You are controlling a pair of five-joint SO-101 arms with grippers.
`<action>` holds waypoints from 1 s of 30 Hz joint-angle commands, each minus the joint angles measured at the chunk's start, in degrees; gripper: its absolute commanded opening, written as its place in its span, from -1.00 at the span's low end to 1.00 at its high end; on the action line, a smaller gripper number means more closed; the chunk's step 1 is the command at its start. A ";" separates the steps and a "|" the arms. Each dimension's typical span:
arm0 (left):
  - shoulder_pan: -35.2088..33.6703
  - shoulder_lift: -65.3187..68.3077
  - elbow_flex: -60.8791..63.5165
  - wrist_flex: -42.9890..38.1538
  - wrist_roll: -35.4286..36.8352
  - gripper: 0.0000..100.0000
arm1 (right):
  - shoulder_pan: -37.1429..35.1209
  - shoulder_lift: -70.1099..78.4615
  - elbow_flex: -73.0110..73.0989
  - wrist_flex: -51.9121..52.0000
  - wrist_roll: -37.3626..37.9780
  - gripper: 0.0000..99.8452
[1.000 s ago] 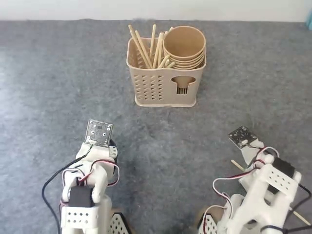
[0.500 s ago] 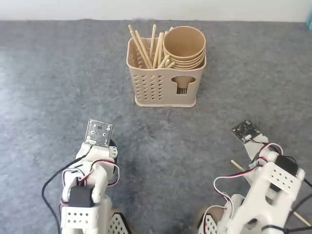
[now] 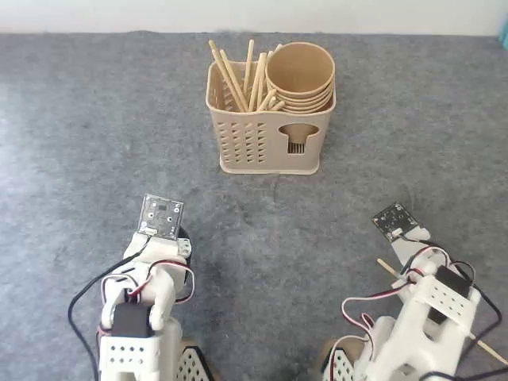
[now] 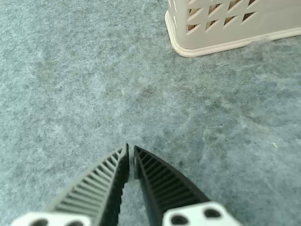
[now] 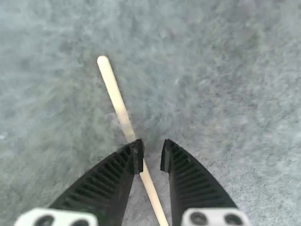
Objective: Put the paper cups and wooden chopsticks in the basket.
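Note:
The beige basket (image 3: 270, 139) stands at the far middle of the grey carpet. It holds several wooden chopsticks (image 3: 238, 75) and a stack of paper cups (image 3: 300, 73). One loose chopstick (image 5: 115, 96) lies on the carpet at the near right, its end (image 3: 386, 267) sticking out from under the right arm (image 3: 429, 305). My right gripper (image 5: 151, 153) is low over it and narrowly open, with the chopstick running between its jaws close to one finger. My left gripper (image 4: 131, 151) is shut on nothing above bare carpet, near the basket's corner (image 4: 225, 33).
The left arm (image 3: 151, 302) sits at the near left, the right arm at the near right. Grey carpet lies between them and the basket. A pale wall edge runs along the far side.
The right arm's wrist swung a little outward and away, then came back over the loose chopstick. The left arm kept still.

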 commanded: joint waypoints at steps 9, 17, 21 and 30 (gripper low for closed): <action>0.18 -0.97 -0.40 -1.23 -0.35 -0.97 | 0.22 -0.04 -11.08 16.84 0.79 -0.82; 0.18 -0.97 -0.40 -1.23 -0.35 -0.97 | 0.40 0.48 -15.47 23.34 0.88 -0.81; 0.18 -0.97 -0.40 -1.23 -0.35 -0.97 | 0.48 0.57 -11.08 15.78 0.88 -0.81; 0.18 -0.97 -0.40 -1.23 -0.35 -0.97 | 0.48 0.57 -2.20 4.26 0.88 -0.82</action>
